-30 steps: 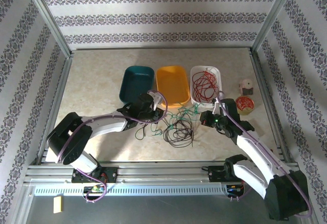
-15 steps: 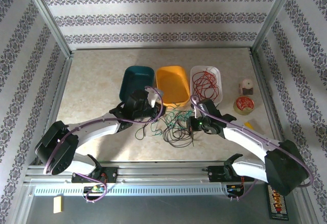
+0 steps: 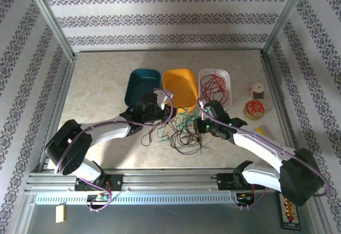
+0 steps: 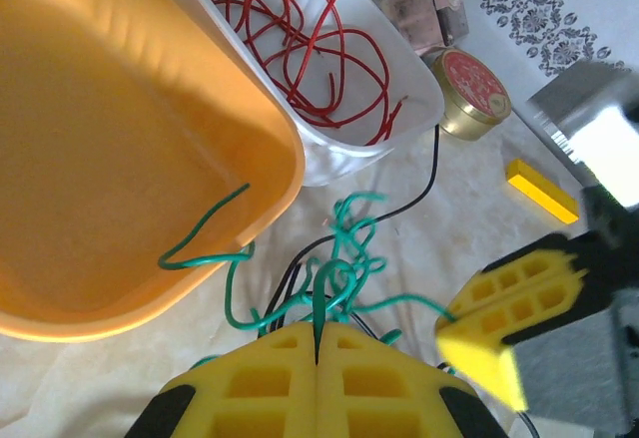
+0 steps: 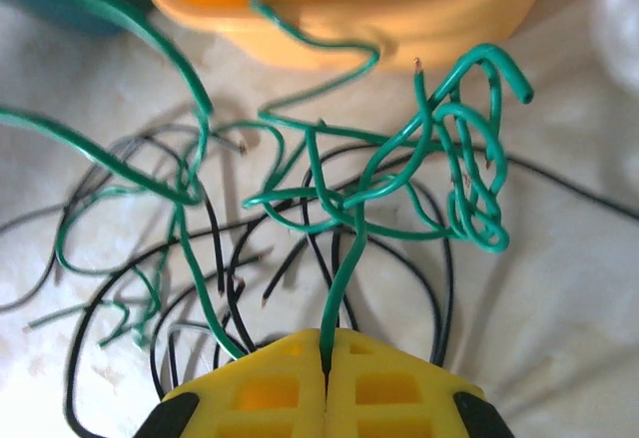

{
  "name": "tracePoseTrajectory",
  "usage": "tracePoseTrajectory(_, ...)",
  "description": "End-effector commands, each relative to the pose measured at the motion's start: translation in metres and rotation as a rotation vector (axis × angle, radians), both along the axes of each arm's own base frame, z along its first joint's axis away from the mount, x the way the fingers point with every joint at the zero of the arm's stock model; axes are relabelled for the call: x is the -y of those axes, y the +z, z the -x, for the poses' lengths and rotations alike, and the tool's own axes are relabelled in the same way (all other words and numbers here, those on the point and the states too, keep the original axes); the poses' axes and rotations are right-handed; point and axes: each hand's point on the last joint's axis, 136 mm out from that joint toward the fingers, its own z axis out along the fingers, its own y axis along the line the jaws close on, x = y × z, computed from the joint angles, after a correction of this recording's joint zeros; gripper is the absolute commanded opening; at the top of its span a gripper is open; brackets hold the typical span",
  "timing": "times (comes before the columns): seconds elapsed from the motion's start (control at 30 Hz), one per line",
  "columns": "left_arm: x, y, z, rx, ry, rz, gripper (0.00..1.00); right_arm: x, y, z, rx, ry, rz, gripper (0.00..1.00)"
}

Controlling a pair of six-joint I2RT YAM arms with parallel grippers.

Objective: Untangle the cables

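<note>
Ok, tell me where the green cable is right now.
In the top view the green cable lies mid-table, just in front of the orange tub, tangled with the black cable; the left gripper and right gripper each pinch a strand of it.

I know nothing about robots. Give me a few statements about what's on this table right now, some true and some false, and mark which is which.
1. The left gripper and the right gripper are each shut on a green cable. True.
2. The red cables lie in the orange bin. False: they lie in the white tray.
3. The black cables lie loose on the table. True.
4. The teal bin stands to the right of the white tray. False: it stands left of the orange bin.
</note>
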Motion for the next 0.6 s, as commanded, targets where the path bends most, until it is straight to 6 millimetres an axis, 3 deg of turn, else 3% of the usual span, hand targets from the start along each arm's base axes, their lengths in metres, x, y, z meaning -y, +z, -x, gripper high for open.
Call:
tracePoseTrajectory(0.0,0.01,0.009,0.007,0.028,-0.068,-0.008,0.0,0.026,0.027,-0.024,0.112,-0.169,-0.037,0.0)
tracePoseTrajectory(0.1,0.003,0.003,0.01,0.031,-0.06,-0.05,0.0,0.033,0.041,-0.03,0.113,-0.217,-0.179,0.0)
tracePoseTrajectory(0.2,0.001,-0.001,0.01,0.029,-0.05,-0.065,0.0,0.021,0.044,-0.025,0.079,-0.145,-0.228,0.0)
tracePoseTrajectory(0.4,0.007,0.007,-0.008,0.059,0.01,-0.035,0.0,-0.018,0.035,0.003,-0.022,0.055,-0.266,0.0)
tracePoseTrajectory(0.57,0.016,0.016,-0.023,0.076,0.042,0.01,0.0,-0.037,0.034,0.027,-0.082,0.187,-0.284,0.0)
